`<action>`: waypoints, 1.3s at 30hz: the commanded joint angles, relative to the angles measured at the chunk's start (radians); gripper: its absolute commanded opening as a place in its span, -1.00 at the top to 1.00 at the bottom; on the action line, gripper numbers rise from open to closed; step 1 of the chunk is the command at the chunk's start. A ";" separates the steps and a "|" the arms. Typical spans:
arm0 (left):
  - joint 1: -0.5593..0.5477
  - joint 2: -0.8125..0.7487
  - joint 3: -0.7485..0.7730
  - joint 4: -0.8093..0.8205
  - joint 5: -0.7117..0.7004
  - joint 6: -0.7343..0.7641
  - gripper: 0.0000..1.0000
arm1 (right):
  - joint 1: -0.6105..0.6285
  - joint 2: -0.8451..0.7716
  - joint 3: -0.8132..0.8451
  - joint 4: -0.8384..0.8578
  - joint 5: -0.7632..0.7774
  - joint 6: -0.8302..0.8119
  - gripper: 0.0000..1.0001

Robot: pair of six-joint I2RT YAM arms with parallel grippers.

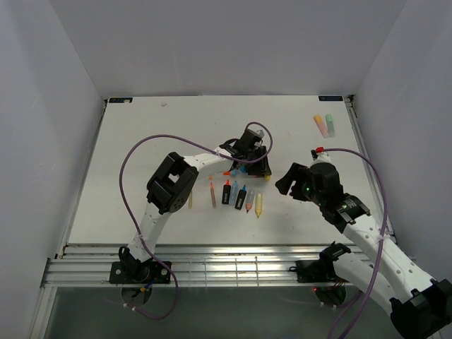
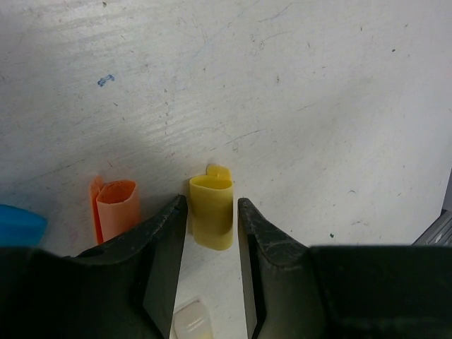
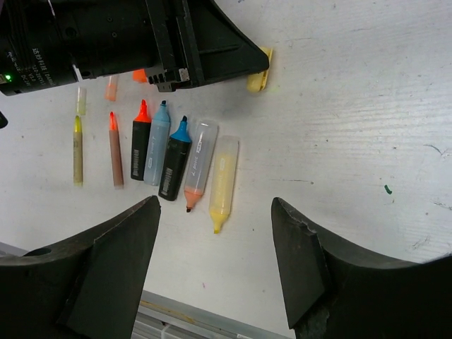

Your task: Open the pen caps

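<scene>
1. Table [image 1: 141,134]: a row of pens [image 3: 176,159] lies near my bases, and their tips appear bare. Two more pens [image 1: 324,125] lie side by side at the far right; I cannot tell whether they are capped.
2. Right gripper [image 3: 215,208]: jaws wide, holding nothing, hovering to the right of the row.
3. Left gripper [image 2: 212,203]: jaws narrowly parted, holding nothing.
4. Yellow cap [image 2: 210,212]: lies on the table between my left jaws, with a thin gap on each side. The orange cap [image 2: 116,208] lies near it.
5. Step, as I judge it: setting down the yellow cap. The next move calls for a straight lift without nudging it.
</scene>
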 commanded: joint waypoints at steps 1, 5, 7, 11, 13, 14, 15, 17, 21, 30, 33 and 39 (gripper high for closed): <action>0.007 -0.023 0.023 -0.030 -0.029 0.019 0.07 | -0.007 0.004 0.002 -0.004 0.011 -0.020 -0.41; 0.007 -0.046 0.020 -0.027 -0.025 0.028 -0.01 | -0.013 0.011 -0.001 -0.002 0.014 -0.021 -0.41; 0.007 -0.063 0.025 -0.026 -0.018 0.031 -0.03 | -0.019 0.014 0.002 -0.002 0.017 -0.029 -0.41; 0.008 -0.091 0.055 -0.034 -0.006 0.046 -0.06 | -0.039 0.030 0.031 -0.004 0.023 -0.054 -0.50; 0.010 -0.114 0.072 -0.043 -0.001 0.049 -0.11 | -0.059 0.043 0.068 -0.010 0.026 -0.075 -0.54; 0.013 -0.122 0.080 -0.051 -0.005 0.051 -0.13 | -0.068 0.059 0.083 -0.018 0.025 -0.081 -0.55; 0.013 -0.129 0.088 -0.060 -0.009 0.057 -0.15 | -0.078 0.066 0.111 -0.019 0.022 -0.090 -0.57; 0.016 -0.155 0.108 -0.079 -0.008 0.065 -0.16 | -0.111 0.094 0.138 -0.022 0.014 -0.115 -0.58; 0.025 -0.223 0.121 -0.108 -0.011 0.086 -0.18 | -0.180 0.160 0.213 -0.021 0.020 -0.158 -0.65; 0.050 -0.515 -0.126 -0.024 0.040 0.092 -0.21 | -0.306 0.517 0.597 0.011 0.068 -0.539 -0.78; 0.051 -0.612 -0.301 0.102 0.063 0.088 -0.23 | -0.360 0.649 0.753 0.034 0.051 -0.619 -0.75; 0.054 -0.813 -0.563 0.292 0.173 0.003 -0.24 | -0.472 0.921 1.001 0.140 -0.134 -0.768 -0.73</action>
